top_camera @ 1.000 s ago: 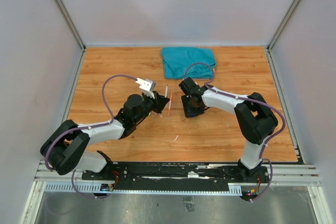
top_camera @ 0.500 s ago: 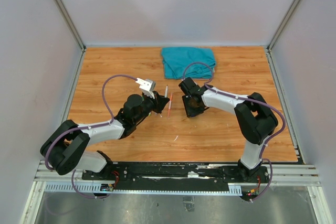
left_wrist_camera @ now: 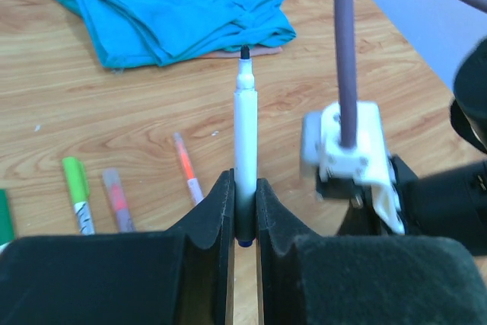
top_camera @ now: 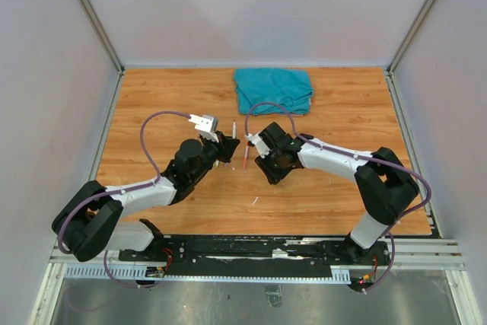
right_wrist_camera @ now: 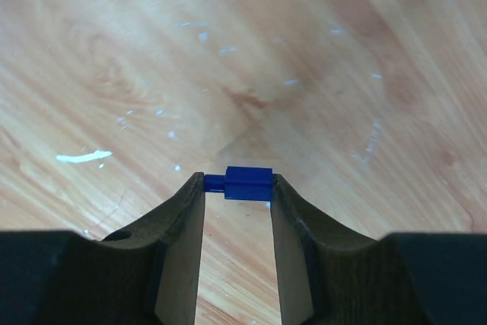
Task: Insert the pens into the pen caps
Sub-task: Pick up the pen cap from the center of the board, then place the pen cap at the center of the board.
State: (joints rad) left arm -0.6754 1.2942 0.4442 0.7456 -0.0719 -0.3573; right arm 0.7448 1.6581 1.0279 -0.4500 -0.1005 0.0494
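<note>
Since the blue cap (right_wrist_camera: 247,183) is pinched crosswise between the right gripper's (right_wrist_camera: 238,189) fingertips and the white-barrelled pen (left_wrist_camera: 245,135) is clamped in the left gripper (left_wrist_camera: 244,215), the step in hand looks like bringing this pair together. The left fingers (left_wrist_camera: 217,211) are pressed tight on the pen's lower end. Its bare dark tip points away from them, toward the far side. The right fingers (right_wrist_camera: 186,211) stand a little apart, closed only as far as the cap's length allows. Whether the cap is clear of the table (right_wrist_camera: 342,74) I cannot tell.

The next move probably calls for turning the cap's mouth to face the tip, lining up the two axes, then pressing them together. If the fingers cover the mouth, a regrasp may be needed first.

From above, the two grippers face each other near the table's middle. An orange pen (top_camera: 246,154) lies between them. Green (left_wrist_camera: 76,188) and pink (left_wrist_camera: 116,195) pens lie to the left, and a teal cloth (left_wrist_camera: 167,5) sits at the far edge.
</note>
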